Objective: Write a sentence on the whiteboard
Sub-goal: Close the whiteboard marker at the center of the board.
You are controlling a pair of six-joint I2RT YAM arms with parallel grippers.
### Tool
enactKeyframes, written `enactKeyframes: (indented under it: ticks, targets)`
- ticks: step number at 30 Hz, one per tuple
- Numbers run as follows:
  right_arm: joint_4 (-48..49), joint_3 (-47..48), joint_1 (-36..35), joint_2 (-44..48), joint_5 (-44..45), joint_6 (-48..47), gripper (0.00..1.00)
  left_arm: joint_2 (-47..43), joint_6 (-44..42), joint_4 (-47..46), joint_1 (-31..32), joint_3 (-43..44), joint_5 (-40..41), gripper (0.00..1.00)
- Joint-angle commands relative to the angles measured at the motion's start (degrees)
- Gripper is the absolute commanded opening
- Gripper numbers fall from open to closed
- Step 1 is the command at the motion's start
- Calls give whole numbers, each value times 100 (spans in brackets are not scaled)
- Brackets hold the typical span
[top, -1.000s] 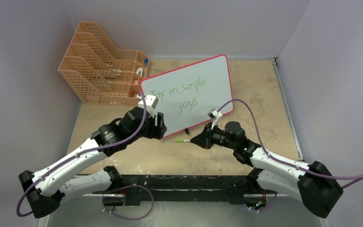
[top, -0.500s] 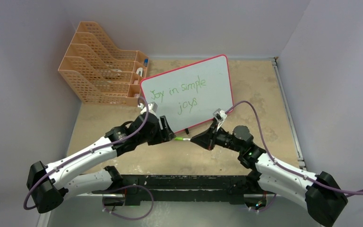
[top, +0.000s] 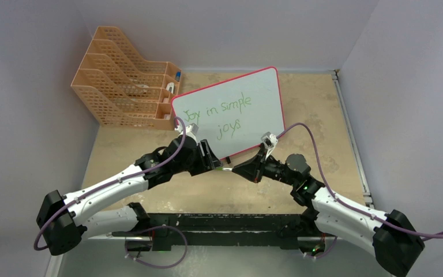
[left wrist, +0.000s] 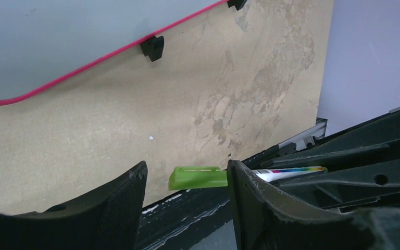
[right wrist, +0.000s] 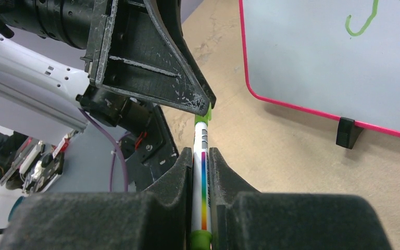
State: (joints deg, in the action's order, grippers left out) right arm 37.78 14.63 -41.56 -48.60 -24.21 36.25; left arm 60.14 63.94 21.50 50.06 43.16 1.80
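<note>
We see a tan, scuffed table [top: 323, 115] with the whiteboard [top: 259, 92] standing at its back, propped on small black feet and framed in pink-red, and an orange mesh file organiser [top: 121, 86] just beside its left edge. In front of the board the two arms meet tip to tip above the table. The right gripper [right wrist: 200, 156] is clamped on a white marker [right wrist: 203, 187] with a rainbow stripe along its barrel. The left gripper [left wrist: 186, 167] has its jaws apart on either side of the green cap [left wrist: 200, 178] at the marker's tip, with a clear gap on one side. Since the board looks filled, we judge the step to be dealing with the cap. To do it well, the left jaws should centre on the cap and close squarely while the right hand keeps the barrel straight along the same line. The sentence [top: 219, 112] reads "Joy in simple joys" in thin green handwriting over two lines. We cannot read any brand on the marker.
</note>
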Motion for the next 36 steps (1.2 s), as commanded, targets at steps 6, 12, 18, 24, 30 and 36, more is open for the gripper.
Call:
enactKeyframes:
  ticks: [6, 12, 18, 24, 30, 36]
  targets:
    - [330, 93, 25, -135, -120, -42, 0, 267, -23, -496, 21, 151, -578, 51]
    - [-137, 382, 20, -387, -67, -335, 0, 453, -233, -472, 21, 315, -723, 47]
    - [-394, 607, 19, -517, 64, -483, 0, 595, -271, -611, 50, 375, -979, 45]
    - [-232, 644, 21, -543, 90, -406, 0, 643, 4, -1028, 204, 311, -1179, 44]
    - [-64, 584, 24, -582, 56, -307, 0, 769, 278, -1348, 459, 342, -1174, 44]
    - [133, 475, 23, -629, 2, -237, 0, 738, 592, -1609, 656, 335, -1044, 45]
